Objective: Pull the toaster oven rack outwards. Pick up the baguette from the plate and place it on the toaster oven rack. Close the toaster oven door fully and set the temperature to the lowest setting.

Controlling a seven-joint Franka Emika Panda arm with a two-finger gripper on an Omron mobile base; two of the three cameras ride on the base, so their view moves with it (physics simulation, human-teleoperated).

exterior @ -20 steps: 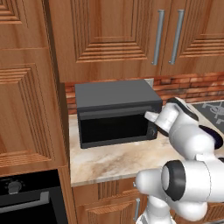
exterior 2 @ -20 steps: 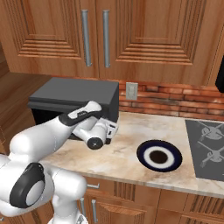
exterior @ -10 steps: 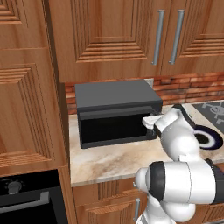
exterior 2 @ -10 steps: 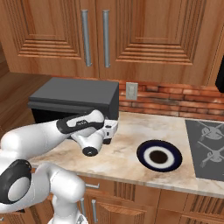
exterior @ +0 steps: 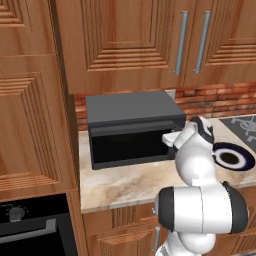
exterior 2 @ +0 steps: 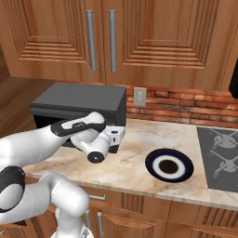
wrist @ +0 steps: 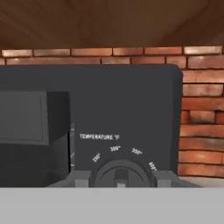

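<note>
Marble counter (exterior: 120,185) under wooden cabinets (exterior 2: 139,37) bears the toaster oven (exterior: 132,127); tool (wrist: 120,177) open around its dial.

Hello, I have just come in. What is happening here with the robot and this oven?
The white arm has brought its hand to the control strip on the right of the toaster oven. The hand view looks straight at the temperature dial. The toaster oven door looks closed. The plate on the counter has nothing on it.
</note>
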